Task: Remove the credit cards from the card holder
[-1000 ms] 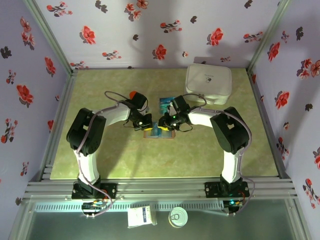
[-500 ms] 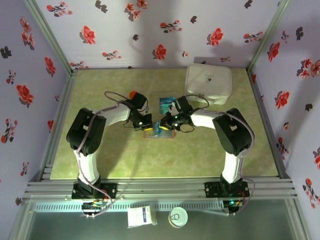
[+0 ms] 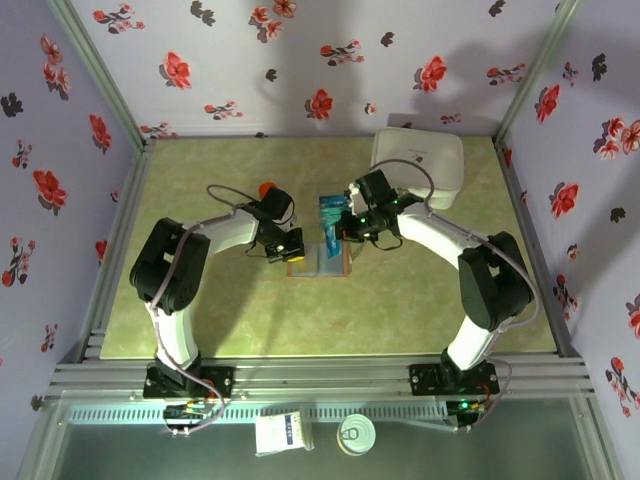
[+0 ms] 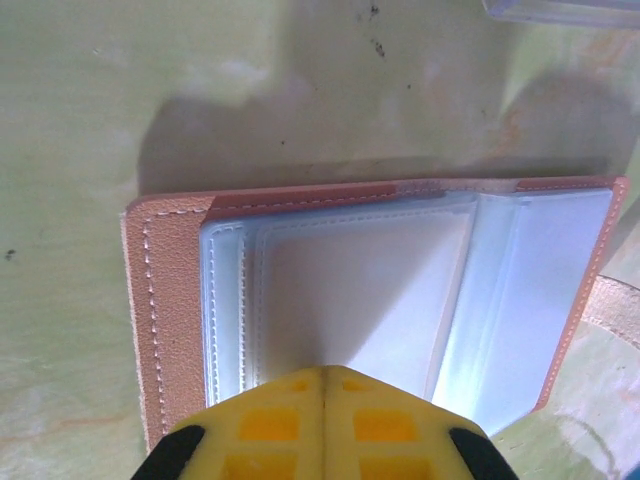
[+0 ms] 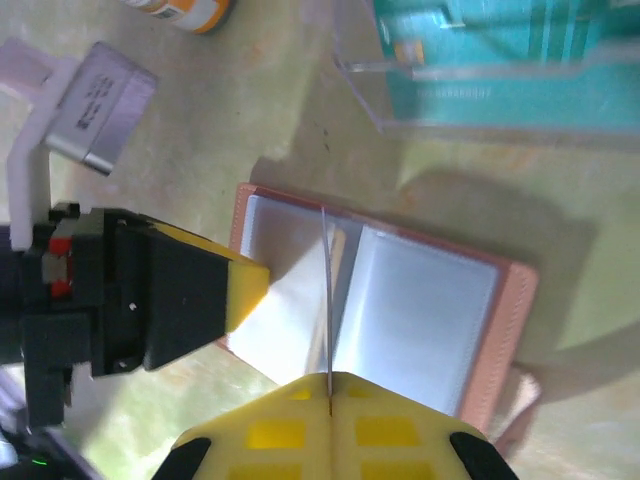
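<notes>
Left claw [image 4: 322, 388]: my yellow fingertips are pressed together, nothing between them. They rest on the pale inner panel at the left half of the open wallet. This arm sits almost where it was a second ago.
Card holder [image 4: 160, 300]: it lies opened flat on the green desk [image 3: 230, 310], between my two claws. The tan stitched border frames clear, blue-grey sleeves. It is in the same spot as a second ago.
Right claw [image 5: 330, 402]: fingertips are closed, pinching a thin leaf [image 5: 326, 300] that stands edge-on above the wallet's fold. A second ago this claw was a little apart; now it is clamped.
Thin leaf: seen edge-on as a fine pale line running from my fingertips to the far edge of the wallet. I cannot tell whether it is a card or one of the clear sleeves.
Right arm: its elbow has swung out to my right since the earlier frames. The wrist now reaches the wallet from the far right instead of level with the left claw.
Credit cards [image 5: 480, 40]: teal faces show inside a clear tray [image 5: 360, 70], just beyond the wallet and apart from it.
White box [image 3: 417, 167]: large and rounded, at the far right of the desk. It has not moved.
</notes>
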{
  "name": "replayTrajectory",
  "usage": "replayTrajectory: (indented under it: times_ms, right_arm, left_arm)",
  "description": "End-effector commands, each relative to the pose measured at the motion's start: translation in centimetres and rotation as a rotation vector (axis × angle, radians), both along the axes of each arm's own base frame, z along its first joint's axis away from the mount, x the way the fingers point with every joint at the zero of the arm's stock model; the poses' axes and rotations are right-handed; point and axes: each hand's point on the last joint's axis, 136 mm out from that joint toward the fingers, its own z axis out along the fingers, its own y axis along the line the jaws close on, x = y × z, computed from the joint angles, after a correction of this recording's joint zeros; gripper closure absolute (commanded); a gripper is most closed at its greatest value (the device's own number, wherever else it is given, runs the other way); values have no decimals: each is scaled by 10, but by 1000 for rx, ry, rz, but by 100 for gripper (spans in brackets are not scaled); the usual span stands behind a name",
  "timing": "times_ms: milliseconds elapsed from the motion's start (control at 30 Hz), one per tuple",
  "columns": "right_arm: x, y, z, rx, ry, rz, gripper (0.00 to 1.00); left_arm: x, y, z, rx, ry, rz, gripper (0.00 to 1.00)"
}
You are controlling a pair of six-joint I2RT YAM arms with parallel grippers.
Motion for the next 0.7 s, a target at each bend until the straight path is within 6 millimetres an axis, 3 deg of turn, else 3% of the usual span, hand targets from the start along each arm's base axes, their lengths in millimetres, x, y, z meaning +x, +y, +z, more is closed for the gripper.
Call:
replayTrajectory:
  times_ms: [0, 333, 467, 667]
  right_arm:
    - [4, -18, 24, -172, -225, 240, 100]
    - [45, -27, 50, -507, -550, 795, 100]
    - [56, -23, 45, -559, -546, 995, 100]
    - [83, -13, 35, -570, -529, 1094, 100]
  left_arm:
    - [0, 5, 17, -9, -28, 28, 95]
    - [-4, 23, 28, -25, -51, 65, 91]
    - [-9, 34, 32, -44, -74, 93, 88]
    - [-16, 46, 29, -58, -74, 130, 87]
